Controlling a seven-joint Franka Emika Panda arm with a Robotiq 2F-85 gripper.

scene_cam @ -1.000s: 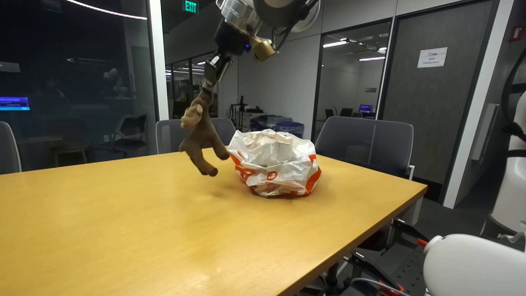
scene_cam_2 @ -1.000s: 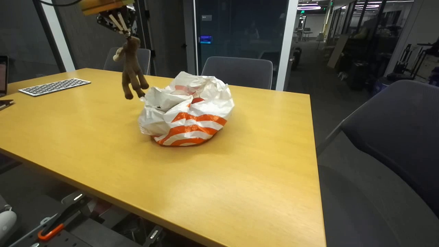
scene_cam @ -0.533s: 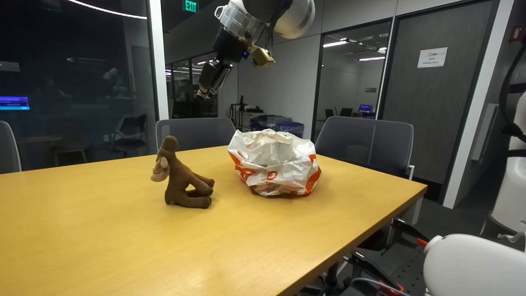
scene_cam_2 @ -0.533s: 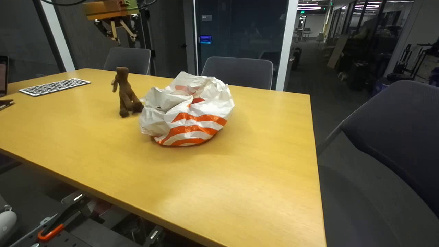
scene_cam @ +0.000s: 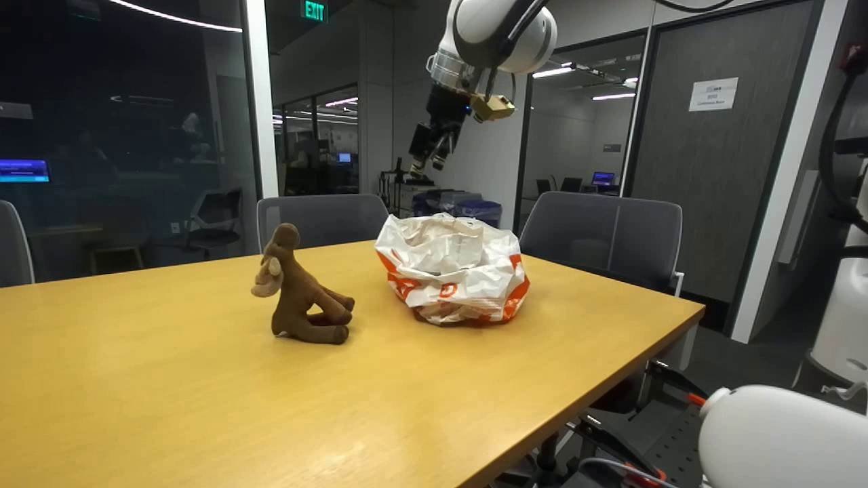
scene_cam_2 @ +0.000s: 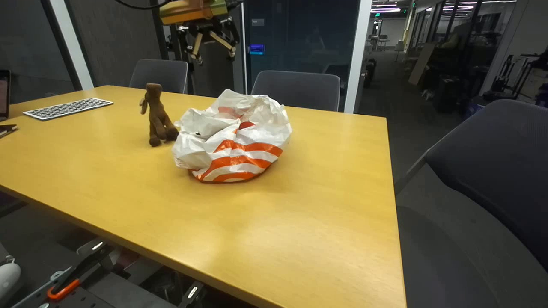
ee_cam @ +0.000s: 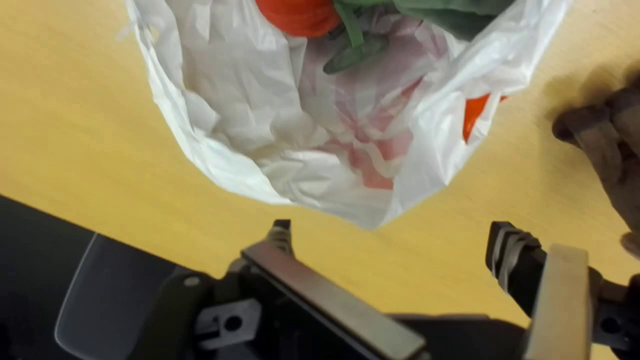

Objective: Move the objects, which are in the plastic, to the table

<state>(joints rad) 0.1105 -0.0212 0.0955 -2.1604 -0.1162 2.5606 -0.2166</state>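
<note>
On the light wooden table (scene_cam: 203,393) sits the brown animal-like figure (scene_cam: 298,298), propped up beside the plastic; its legs (ee_cam: 595,145) show at the right edge of the wrist view. The plastic, a crinkled white bag with orange-red print (scene_cam_2: 231,145), stands with its mouth upward. Inside it, at the top of the wrist view, lie a green soft item (ee_cam: 450,12) and its orange-red round part (ee_cam: 300,15), both cut off by the frame. My gripper (ee_cam: 391,227) is open and holds nothing. It hangs well above the table, with the bag's rim between and beyond its fingertips in the wrist view.
A white keyboard (scene_cam_2: 68,108) and the edge of a laptop (scene_cam_2: 4,94) are at the table's far left in an exterior view. Grey chairs (scene_cam: 600,237) stand around the table, one chair (scene_cam_2: 492,171) close at its side.
A second ago my gripper was shut on the brown figure, hanging above the table. It let go, the figure came to rest on the table, and the gripper then moved sideways toward the bag.
</note>
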